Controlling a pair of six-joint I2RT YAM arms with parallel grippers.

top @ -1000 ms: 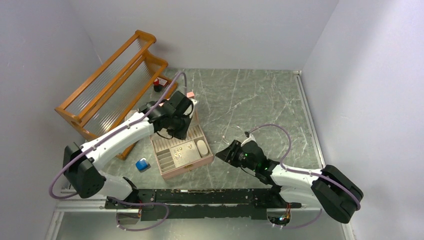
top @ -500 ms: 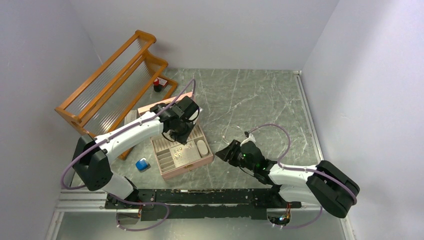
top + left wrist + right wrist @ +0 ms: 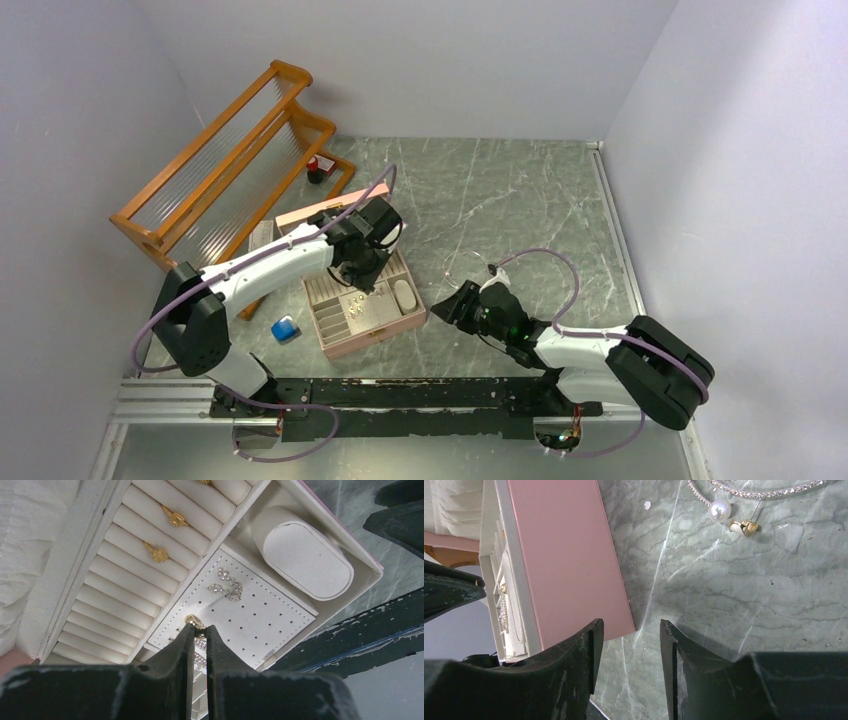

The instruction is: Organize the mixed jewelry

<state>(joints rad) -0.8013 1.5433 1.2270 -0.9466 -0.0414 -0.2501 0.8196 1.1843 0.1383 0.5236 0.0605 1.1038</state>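
Pink outside and cream inside, the jewellery box (image 3: 375,335) lies open on the green marbled worktop (image 3: 500,200), left of centre in the overhead view. The left gripper (image 3: 362,278) hangs over its middle.

From the left wrist camera, that gripper's jaws are pressed almost together, leaving only a slim gap. A small gold piece (image 3: 194,621) is caught right at their tips, directly over the perforated pad (image 3: 265,617). A sparkly silver earring (image 3: 227,587) is pinned on the same pad, a little higher in the frame. Two gold rings (image 3: 175,517) sit in the padded ring rolls at upper left, and an oval cushion (image 3: 302,557) fills the compartment at upper right.

The right gripper (image 3: 445,305) is low over the worktop, just beside the box's lower right corner in the overhead view. Its jaws are spread, with the box's pink corner and bare stone showing between them. From the right wrist camera, a thin hoop set with tiny stones (image 3: 774,492) lies on the worktop along the top edge. A pearl (image 3: 719,510) and a small gold piece (image 3: 746,527) lie just below it, well apart from the jaws.

A wooden rack (image 3: 225,165) leans at upper left, and a small blue block (image 3: 284,328) sits just left of the box.
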